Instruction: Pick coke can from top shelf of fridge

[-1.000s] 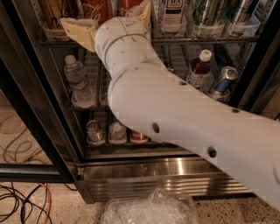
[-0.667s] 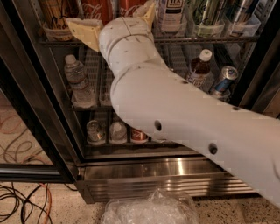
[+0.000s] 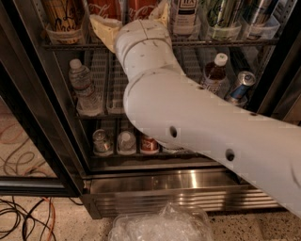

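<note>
The fridge point(image 3: 164, 188) stands open in front of me, with a stainless base panel. Two red coke cans point(image 3: 141, 7) stand side by side in clear lane trays on the top shelf point(image 3: 225, 41), cut off by the top edge of the view. My white arm reaches up to them. My gripper point(image 3: 134, 19) is at the cans with its tan fingers point(image 3: 106, 30) spread. One finger lies in front of the left red can point(image 3: 106, 5); the other is at the right side of the right red can. The wrist hides the cans' lower parts.
A tan can with black script point(image 3: 63, 14) stands left of the red cans. The middle rack holds a water bottle point(image 3: 82, 87), a brown bottle point(image 3: 214, 73) and a blue can point(image 3: 241, 84). Several cans point(image 3: 126, 140) are on the bottom rack. Crumpled plastic point(image 3: 162, 223) and cables point(image 3: 23, 216) lie on the floor.
The gripper has moved a little to the right, closer in on the red cans. The fingers stay spread.
</note>
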`<move>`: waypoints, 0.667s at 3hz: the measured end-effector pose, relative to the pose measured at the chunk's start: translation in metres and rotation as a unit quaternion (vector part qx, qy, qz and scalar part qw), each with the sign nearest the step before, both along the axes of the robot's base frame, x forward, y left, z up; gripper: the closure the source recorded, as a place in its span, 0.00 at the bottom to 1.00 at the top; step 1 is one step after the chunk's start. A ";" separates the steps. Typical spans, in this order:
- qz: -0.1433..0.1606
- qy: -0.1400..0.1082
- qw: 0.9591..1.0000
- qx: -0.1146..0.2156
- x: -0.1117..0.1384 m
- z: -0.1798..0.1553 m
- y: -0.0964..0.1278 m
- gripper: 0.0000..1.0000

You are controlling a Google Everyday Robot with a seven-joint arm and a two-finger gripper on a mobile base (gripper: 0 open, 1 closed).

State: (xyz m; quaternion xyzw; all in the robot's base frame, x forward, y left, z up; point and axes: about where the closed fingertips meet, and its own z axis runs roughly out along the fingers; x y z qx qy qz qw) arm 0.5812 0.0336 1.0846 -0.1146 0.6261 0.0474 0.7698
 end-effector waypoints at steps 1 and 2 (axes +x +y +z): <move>-0.005 -0.003 1.000 0.000 0.004 0.000 -0.003 0.18; -0.007 -0.005 1.000 0.001 0.010 -0.002 -0.003 0.23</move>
